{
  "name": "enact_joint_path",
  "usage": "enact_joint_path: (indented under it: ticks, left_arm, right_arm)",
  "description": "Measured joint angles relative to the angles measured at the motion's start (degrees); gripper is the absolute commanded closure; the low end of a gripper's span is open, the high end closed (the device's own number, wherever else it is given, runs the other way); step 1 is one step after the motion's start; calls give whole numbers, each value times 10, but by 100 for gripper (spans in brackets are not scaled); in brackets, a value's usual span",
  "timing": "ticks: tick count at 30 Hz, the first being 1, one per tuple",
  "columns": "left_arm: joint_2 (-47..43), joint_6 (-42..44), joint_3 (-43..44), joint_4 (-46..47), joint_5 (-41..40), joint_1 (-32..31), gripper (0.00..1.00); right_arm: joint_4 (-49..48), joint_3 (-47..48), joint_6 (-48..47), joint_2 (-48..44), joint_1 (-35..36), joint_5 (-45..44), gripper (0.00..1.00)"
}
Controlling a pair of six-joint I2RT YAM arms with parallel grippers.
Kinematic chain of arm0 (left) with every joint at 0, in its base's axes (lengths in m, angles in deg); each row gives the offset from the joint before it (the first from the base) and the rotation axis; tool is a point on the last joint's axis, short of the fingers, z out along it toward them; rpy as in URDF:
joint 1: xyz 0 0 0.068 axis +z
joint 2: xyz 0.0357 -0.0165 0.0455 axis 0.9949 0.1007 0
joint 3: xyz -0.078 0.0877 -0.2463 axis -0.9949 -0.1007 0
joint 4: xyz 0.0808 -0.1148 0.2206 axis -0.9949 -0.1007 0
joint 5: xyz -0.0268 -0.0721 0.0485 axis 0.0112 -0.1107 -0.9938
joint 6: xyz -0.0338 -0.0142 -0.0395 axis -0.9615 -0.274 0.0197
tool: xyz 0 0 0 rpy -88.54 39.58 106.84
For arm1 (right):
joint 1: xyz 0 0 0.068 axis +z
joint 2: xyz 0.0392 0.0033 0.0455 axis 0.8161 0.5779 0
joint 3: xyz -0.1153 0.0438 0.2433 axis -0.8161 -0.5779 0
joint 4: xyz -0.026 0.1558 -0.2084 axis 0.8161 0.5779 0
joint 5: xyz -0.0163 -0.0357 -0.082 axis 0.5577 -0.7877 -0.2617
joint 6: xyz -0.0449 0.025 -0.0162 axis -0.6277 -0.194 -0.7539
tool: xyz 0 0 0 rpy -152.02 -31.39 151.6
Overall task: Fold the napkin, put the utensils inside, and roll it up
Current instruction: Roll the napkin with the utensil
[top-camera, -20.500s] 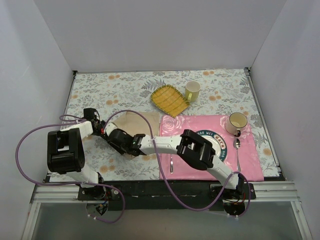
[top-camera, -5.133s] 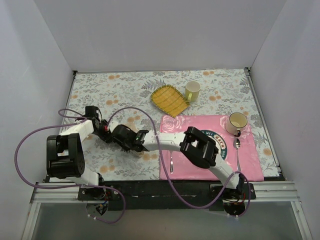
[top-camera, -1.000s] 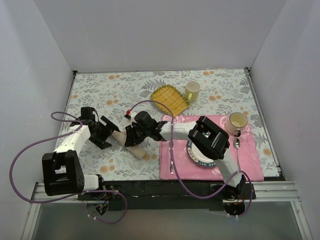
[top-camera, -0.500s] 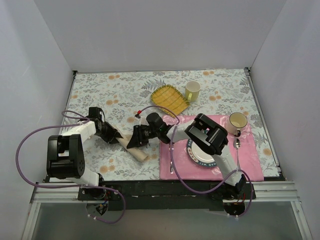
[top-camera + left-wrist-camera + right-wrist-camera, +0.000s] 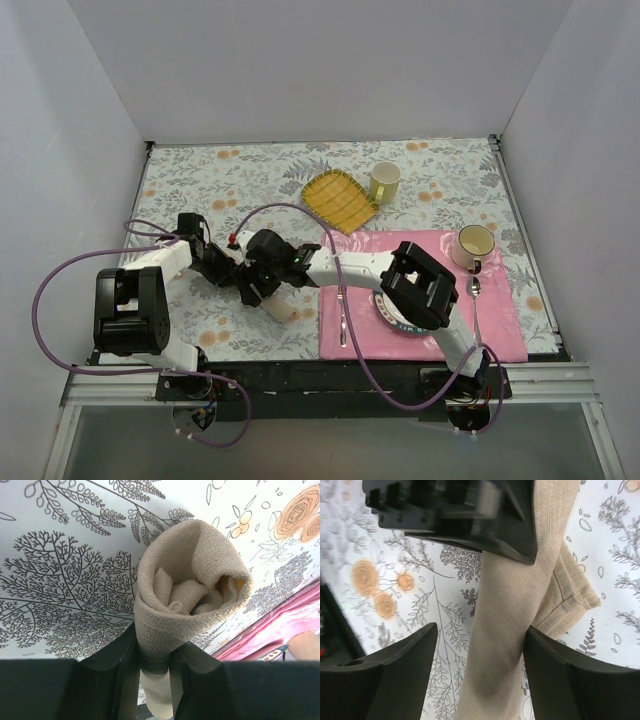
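Observation:
The beige napkin (image 5: 280, 308) is rolled into a tube on the floral tablecloth. My left gripper (image 5: 228, 270) is shut on its upper-left end; the left wrist view shows the roll end-on (image 5: 190, 570), pinched between the fingers (image 5: 152, 680). My right gripper (image 5: 255, 285) is open and straddles the roll (image 5: 505, 615) just below the left gripper (image 5: 450, 510), midpoint (image 5: 480, 680). A fork (image 5: 343, 322) and a spoon (image 5: 475, 295) lie on the pink mat. I cannot see whether any utensil is inside the roll.
Pink placemat (image 5: 500, 330) at right holds a plate (image 5: 392, 312) partly under my right arm and a cream mug (image 5: 473, 246). A yellow checked cloth (image 5: 338, 200) and a yellow-green mug (image 5: 384, 181) sit at the back. White walls enclose the table.
My right gripper has opened wider over the roll, close to the left gripper, and now covers most of it. The left gripper has kept its hold, almost in place.

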Motion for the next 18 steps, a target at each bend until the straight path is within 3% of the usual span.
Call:
enact_joint_path:
  ticks: [4, 6, 7, 8, 12, 18]
  left_arm:
    - [0, 0, 0, 0, 0, 0, 100]
    - [0, 0, 0, 0, 0, 0, 100]
    - [0, 1, 1, 0, 0, 0, 100]
    - [0, 3, 1, -2, 0, 0, 100]
    - [-1, 11, 1, -5, -3, 1, 96]
    - [-13, 21, 1, -4, -5, 1, 55]
  right_arm:
    - [99, 82, -66, 26, 51, -143, 27]
    - [137, 123, -88, 51, 74, -212, 35]
    - [154, 143, -99, 66, 84, -245, 42]
    - [165, 157, -109, 79, 92, -277, 55]
    - [179, 168, -125, 96, 106, -349, 61]
    - [167, 155, -115, 89, 96, -338, 83]
